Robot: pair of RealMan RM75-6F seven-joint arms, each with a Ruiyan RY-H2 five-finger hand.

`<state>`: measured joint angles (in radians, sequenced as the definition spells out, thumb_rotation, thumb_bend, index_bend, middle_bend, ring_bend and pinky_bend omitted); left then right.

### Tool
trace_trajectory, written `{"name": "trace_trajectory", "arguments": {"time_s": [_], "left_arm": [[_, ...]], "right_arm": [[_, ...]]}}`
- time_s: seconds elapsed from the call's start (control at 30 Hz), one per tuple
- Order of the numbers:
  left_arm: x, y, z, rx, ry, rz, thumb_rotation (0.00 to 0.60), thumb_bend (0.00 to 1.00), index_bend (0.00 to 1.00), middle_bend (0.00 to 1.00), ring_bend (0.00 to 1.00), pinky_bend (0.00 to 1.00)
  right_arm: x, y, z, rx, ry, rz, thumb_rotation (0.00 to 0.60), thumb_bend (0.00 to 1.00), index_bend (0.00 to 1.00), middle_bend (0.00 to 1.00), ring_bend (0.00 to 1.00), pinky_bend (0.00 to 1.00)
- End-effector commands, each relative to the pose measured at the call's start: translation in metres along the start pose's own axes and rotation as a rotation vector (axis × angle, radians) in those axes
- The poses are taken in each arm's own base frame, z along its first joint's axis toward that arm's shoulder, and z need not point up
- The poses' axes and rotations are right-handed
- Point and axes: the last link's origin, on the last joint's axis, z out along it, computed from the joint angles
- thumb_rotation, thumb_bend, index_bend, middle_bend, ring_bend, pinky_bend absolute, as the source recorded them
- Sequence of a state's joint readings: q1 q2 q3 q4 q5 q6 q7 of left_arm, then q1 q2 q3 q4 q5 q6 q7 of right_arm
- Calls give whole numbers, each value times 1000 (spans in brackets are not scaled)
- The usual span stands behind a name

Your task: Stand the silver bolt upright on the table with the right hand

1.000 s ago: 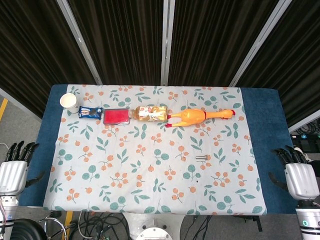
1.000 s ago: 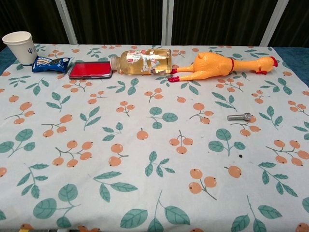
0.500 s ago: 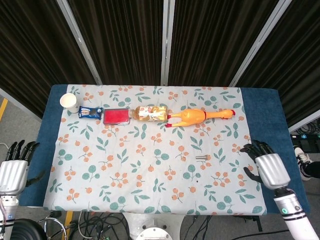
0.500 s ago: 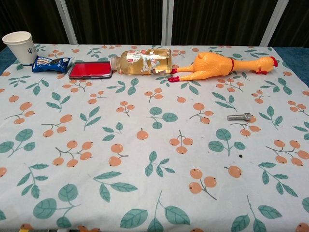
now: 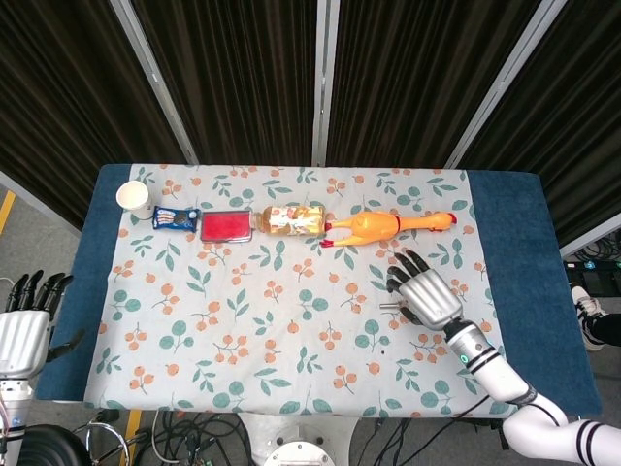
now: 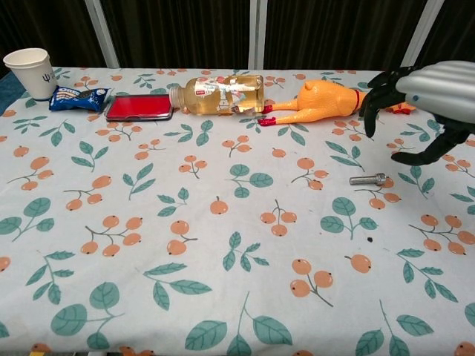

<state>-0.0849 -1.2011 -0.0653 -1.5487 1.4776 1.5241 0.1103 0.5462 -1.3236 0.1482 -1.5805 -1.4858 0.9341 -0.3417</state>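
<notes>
In the head view, a table point(image 5: 524, 243) covered by a floral cloth point(image 5: 291, 369) is seen from above. The silver bolt point(image 5: 387, 307) is found lying flat on the cloth, right of centre, with only its left end visible beside the right hand point(image 5: 424, 293). That hand is held over the bolt with its dark fingers point(image 5: 408, 264) spread apart and pointing toward the far edge; nothing is gripped in it. The left hand point(image 5: 23, 325) is held off the table's left side, fingers extended upward and apart, with nothing held. Along the far part of the cloth a row of things is laid out: a paper cup point(image 5: 133, 196), a blue snack packet point(image 5: 176, 217), a red case point(image 5: 225, 226), a bottle point(image 5: 292, 219) lying on its side, and a rubber chicken point(image 5: 383, 227).

In the chest view, the silver bolt point(image 6: 368, 179) is seen lying on its side on the cloth point(image 6: 223, 267), its head toward the right. The right hand point(image 6: 423, 104) is shown above and to the right of it, clear of the bolt, fingers point(image 6: 377, 100) curved downward and separated, thumb hanging lower; nothing is held. The rubber chicken point(image 6: 334, 101) lies just behind the hand, its head end partly hidden by the fingers. The bottle point(image 6: 219, 95), the red case point(image 6: 139, 108), the blue snack packet point(image 6: 78, 97) and the paper cup point(image 6: 30, 73) are lined up toward the left.
</notes>
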Motion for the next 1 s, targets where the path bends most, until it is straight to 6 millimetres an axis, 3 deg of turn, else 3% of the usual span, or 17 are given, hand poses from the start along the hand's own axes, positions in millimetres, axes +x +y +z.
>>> {"name": "trace_trajectory", "arguments": {"time_s": [0.03, 0.37, 1.0], "left_arm": [[0, 0, 0, 0, 0, -1, 600, 188, 136, 141, 0, 0], [-1, -2, 0, 2, -2, -2, 600, 188, 136, 141, 0, 0], [-2, -6, -2, 13, 0, -14, 600, 188, 136, 141, 0, 0]], "right_arm": [[-16, -7, 10, -7, -21, -20, 600, 218, 438, 205, 0, 2], [-51, -21, 16, -25, -46, -11, 600, 220, 466, 203, 0, 0], [-56, -22, 34, -25, -53, 14, 600, 277, 503, 200, 0, 0]]}}
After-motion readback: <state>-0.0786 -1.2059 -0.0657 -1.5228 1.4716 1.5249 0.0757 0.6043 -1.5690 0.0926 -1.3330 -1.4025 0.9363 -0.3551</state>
